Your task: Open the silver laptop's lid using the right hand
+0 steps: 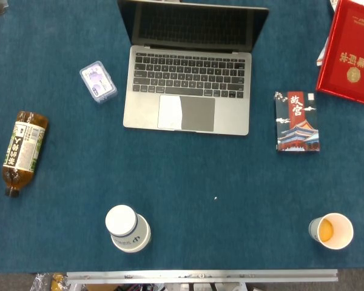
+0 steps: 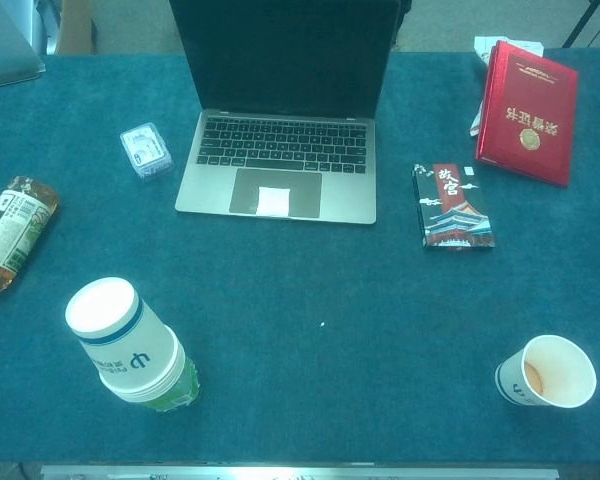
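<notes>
Head view
Surface: a table (image 1: 188,182) covered in dark blue cloth fills the picture, seen from above.
Silver laptop (image 1: 188,91): at the far middle of the table, lid already raised, dark screen upright behind the keyboard, trackpad toward the near side.
Small clear box (image 1: 97,82): just left of the laptop, apart from it, with a purple-and-white label.
Tea bottle (image 1: 22,150): lying on its side at the left edge, cap pointing near.
Stacked paper cups (image 1: 127,228): near left, mouth down, white base on top.
Open paper cup (image 1: 331,231): near right, upright, a little orange liquid inside.
Small illustrated book (image 1: 296,121): right of the laptop, lying flat, red, dark and white cover.
Red book (image 1: 350,51): far right corner, lying flat, gold lettering.
Hands: neither robot hand appears here.

Chest view
Surface: the same table (image 2: 320,320), seen lower and from the near side; pale floor shows beyond the far edge.
Silver laptop (image 2: 280,150): far middle, lid standing open, black screen facing the camera.
Left side: small clear box (image 2: 145,150) beside the laptop; tea bottle (image 2: 8,232) at the left edge.
Near side: stacked paper cups (image 2: 130,345) at left, tilted; open paper cup (image 2: 547,372) at right.
Right side: small illustrated book (image 2: 452,205), and the red book (image 2: 525,110) farther back.
Hands: neither is visible, so their state cannot be told.
</notes>
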`<state>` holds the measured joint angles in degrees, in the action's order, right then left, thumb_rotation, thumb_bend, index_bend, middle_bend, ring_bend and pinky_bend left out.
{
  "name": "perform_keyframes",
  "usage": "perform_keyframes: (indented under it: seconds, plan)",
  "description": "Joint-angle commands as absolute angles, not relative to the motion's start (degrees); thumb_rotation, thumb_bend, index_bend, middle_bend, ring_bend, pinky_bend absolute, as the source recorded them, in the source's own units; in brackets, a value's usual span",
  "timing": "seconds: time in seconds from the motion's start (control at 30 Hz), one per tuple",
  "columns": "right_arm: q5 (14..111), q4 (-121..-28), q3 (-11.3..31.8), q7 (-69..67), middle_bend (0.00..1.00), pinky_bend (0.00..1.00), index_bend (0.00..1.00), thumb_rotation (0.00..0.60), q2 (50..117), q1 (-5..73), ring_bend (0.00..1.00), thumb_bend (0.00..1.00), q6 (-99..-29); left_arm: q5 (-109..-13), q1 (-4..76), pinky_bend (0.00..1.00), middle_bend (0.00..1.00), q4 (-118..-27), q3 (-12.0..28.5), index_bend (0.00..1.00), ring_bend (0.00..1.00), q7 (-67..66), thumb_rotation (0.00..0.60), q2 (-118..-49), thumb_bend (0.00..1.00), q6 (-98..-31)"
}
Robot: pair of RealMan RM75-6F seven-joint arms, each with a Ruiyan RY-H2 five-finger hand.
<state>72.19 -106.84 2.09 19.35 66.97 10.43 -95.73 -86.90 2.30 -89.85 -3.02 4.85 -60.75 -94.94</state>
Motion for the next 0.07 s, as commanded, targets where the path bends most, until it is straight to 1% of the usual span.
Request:
perform_keyframes:
  seconds: [0.03, 0.07]
  plan:
    - [72.0, -106.4, 2.6, 19.0, 0.15, 0.05, 0.09, 0.600, 67.0, 9.8, 0.00, 0.40, -95.3, -87.0, 2.1, 0.06, 0.11, -90.1, -3.0, 0.18, 0.05, 4.5, 0.555, -60.4, 0.42, -94.6]
    - [72.0, -106.4, 2.7, 18.9, 0.15, 0.05, 0.09, 0.600, 67.0, 9.7, 0.00, 0.40, -95.2, -87.0, 2.0, 0.06, 0.11, -90.2, -2.8, 0.18, 0.05, 4.2, 0.555, -60.3, 0.42, -94.6]
